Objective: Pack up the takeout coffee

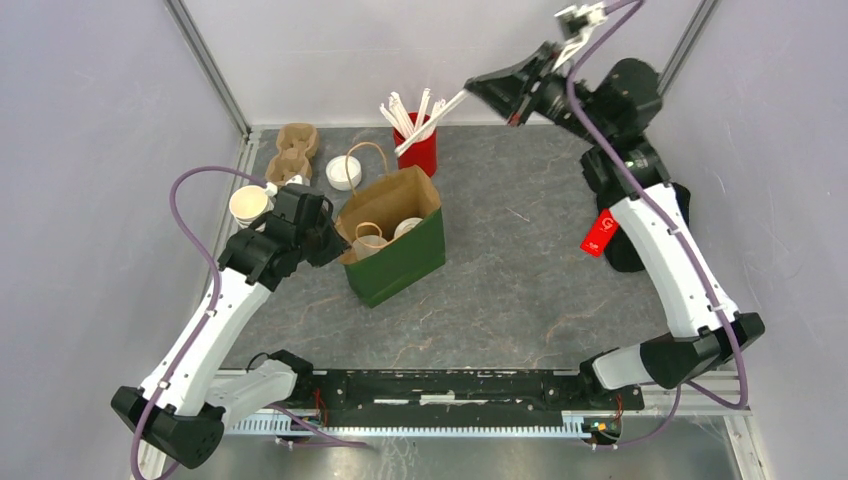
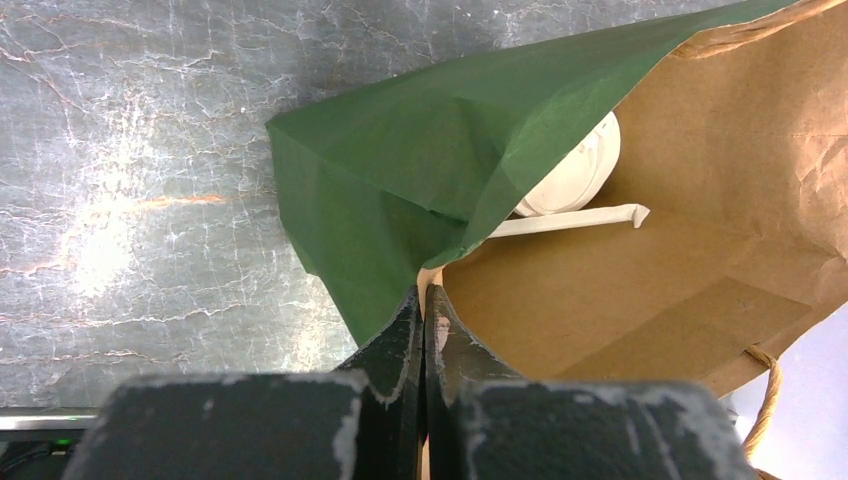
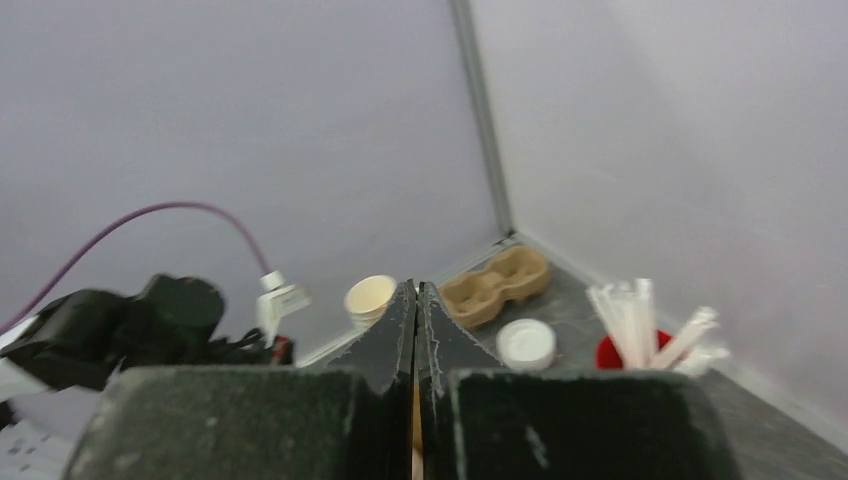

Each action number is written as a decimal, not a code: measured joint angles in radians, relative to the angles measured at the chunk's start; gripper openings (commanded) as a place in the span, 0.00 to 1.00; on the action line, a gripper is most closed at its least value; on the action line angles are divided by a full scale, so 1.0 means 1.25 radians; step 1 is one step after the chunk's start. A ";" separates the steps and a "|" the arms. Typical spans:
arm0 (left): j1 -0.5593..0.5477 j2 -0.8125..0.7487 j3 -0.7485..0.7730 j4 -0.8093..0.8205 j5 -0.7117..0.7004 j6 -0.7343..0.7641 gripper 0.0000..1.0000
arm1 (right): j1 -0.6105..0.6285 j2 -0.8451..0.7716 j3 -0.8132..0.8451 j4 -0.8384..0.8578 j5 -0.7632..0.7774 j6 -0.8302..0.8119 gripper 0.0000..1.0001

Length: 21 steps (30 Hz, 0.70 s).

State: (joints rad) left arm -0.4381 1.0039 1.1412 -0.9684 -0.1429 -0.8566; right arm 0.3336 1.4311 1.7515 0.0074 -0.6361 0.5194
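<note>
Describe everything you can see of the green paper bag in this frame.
The green paper bag stands upright and open mid-table, angled to the table's edges. Its outside is green and its inside plain brown, with twisted paper handles at the mouth. The left gripper is shut on the creased rim nearest it. Inside lie two white cup tops and a wrapped straw. The bag rests on the grey table.

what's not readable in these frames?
- Cup count in the paper bag: the top view shows two white cup tops; the bag's walls hide the rest.
- Left wrist: the green fold covers part of one lid.
- Right wrist: blurred; the shut right hand hides where it grips the straw.
</note>
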 measured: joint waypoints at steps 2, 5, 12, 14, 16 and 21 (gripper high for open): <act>0.000 0.001 0.000 0.002 0.004 0.000 0.02 | 0.053 -0.005 -0.024 -0.011 -0.001 0.002 0.00; 0.000 0.006 0.000 0.006 0.010 0.000 0.02 | 0.116 -0.004 -0.070 -0.036 0.007 0.000 0.00; 0.000 0.016 0.005 0.012 0.012 0.002 0.02 | 0.209 0.021 -0.145 -0.063 0.081 -0.030 0.00; 0.000 0.016 0.005 0.012 0.012 0.002 0.02 | 0.239 0.023 -0.182 -0.034 0.125 -0.037 0.00; 0.000 0.016 0.005 0.012 0.012 0.002 0.02 | 0.279 0.023 -0.239 0.020 0.175 -0.035 0.11; 0.000 0.016 0.008 0.012 0.012 0.011 0.02 | 0.374 0.105 -0.311 0.074 0.244 -0.027 0.40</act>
State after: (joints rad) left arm -0.4377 1.0245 1.1511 -0.9535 -0.1284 -0.8429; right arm 0.8009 1.5623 1.3628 0.0998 -0.3309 0.4850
